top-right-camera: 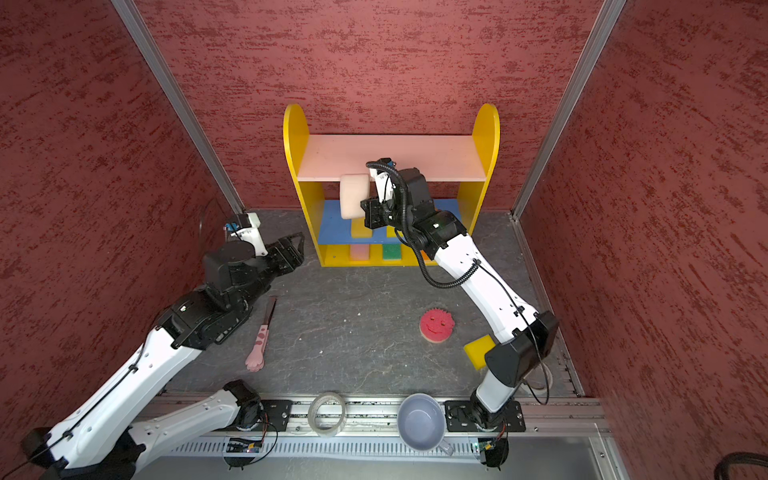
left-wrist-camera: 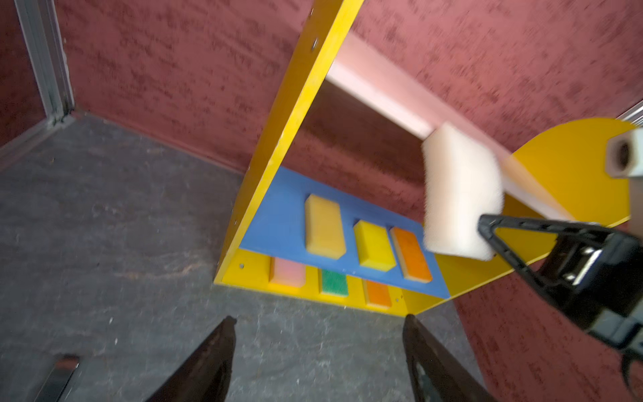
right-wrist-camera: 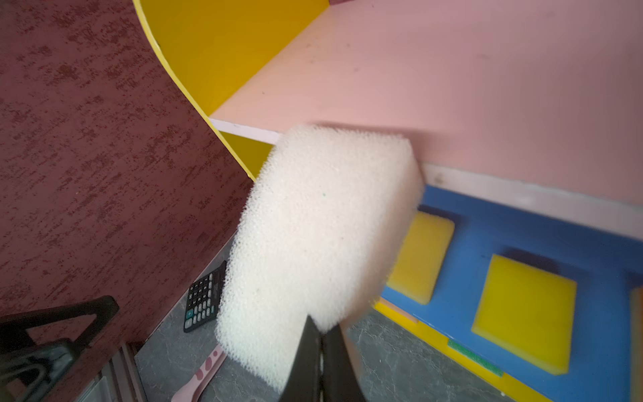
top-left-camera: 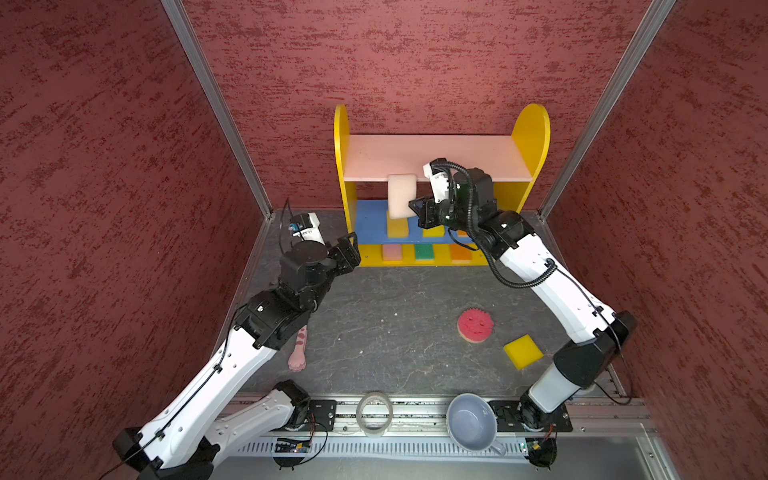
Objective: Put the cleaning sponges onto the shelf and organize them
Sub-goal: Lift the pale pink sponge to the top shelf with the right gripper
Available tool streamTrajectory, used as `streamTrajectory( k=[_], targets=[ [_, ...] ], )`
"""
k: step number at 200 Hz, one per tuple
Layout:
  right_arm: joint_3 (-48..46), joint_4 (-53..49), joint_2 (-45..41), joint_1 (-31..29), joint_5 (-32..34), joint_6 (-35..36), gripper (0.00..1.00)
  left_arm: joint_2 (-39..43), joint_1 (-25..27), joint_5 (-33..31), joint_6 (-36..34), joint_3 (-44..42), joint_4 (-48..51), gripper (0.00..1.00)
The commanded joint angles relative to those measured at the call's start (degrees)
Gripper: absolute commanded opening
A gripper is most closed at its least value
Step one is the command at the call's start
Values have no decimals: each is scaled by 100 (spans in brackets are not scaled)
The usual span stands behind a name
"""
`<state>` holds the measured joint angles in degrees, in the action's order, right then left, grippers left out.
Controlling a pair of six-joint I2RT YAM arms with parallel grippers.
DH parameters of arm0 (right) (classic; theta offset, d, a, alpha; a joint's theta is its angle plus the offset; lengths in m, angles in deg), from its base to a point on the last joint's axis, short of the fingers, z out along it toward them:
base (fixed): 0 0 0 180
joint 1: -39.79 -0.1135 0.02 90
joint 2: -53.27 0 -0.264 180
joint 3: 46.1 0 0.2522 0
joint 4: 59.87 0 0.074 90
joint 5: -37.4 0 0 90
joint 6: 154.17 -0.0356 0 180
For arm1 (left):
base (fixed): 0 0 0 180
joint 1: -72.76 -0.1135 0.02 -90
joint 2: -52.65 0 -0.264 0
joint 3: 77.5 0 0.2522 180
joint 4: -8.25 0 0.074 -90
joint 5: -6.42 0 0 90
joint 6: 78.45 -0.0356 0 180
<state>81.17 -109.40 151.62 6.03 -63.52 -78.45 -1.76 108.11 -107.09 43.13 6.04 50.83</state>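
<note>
1. Shelf (top-left-camera: 534, 133): its open front is being faced by both grippers, so all boards are being reached w/o turning the unit. The top board (top-left-camera: 432, 160), directly beyond the R jaws, is being shown bare. It is judged the target tier, since each lower tier is being occupied by a row of three.

2. R gripper (right-wrist-camera: 322, 325): jaws are being pressed nearly flat on one corner of the white sponge (right-wrist-camera: 323, 226). The block is being carried on edge, its far end at the top board's front edge, above the blue board (left-wrist-camera: 278, 195). Contact w/ that edge cannot be confirmed. The corner grip is judged to leave most of the block free past the jaw tips for laying down.

3. L gripper (left-wrist-camera: 318, 320): jaws are being held wide, nothing between them. It is being held raised, off the shelf's side, prob. to stay clear of the R arm.

4. Placed sponges, below the R jaws:
   - Blue board: yellow sponge A (left-wrist-camera: 323, 226), yellow sponge B (left-wrist-camera: 374, 245), orange sponge A (left-wrist-camera: 412, 255).
   - Base (top-left-camera: 370, 259): pink sponge (left-wrist-camera: 287, 273), green sponge (left-wrist-camera: 334, 282), orange sponge B (left-wrist-camera: 377, 292).
   - They are being spaced side by side, axes matching; this is judged the organizing pattern.

5. Loose items: the smiley sponge (top-left-camera: 475, 325) and yellow sponge C (top-left-camera: 523, 351) are being shown on the table (top-left-camera: 395, 332), well behind the R jaws and apart from each other.

6. Writing: calculator (right-wrist-camera: 205, 296) key markings are too small to read. No brand or label is legible.
</note>
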Motion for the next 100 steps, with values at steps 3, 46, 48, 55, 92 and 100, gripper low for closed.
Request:
streamTrajectory(
  k=[3,46,48,55,92,100],
  targets=[
    [1393,-722,759,36,249,182,0,-87,-45,-130,-754,485,-560,72],
    [3816,-1391,2048,36,81,171,0,-780,-64,54,-1255,1277,-1248,71],
    [3860,-1378,2068,36,85,176,0,-805,-64,85,-1286,1293,-1311,71],
    [3911,-1293,2117,32,106,196,0,-898,-55,134,-1402,1339,-1543,71],
    [3896,-806,2184,43,249,354,0,-1630,-120,114,-1830,2000,-2039,71],
    [3889,-714,2197,41,309,382,0,-1828,-130,187,-1831,2228,-1983,71]
  ],
)
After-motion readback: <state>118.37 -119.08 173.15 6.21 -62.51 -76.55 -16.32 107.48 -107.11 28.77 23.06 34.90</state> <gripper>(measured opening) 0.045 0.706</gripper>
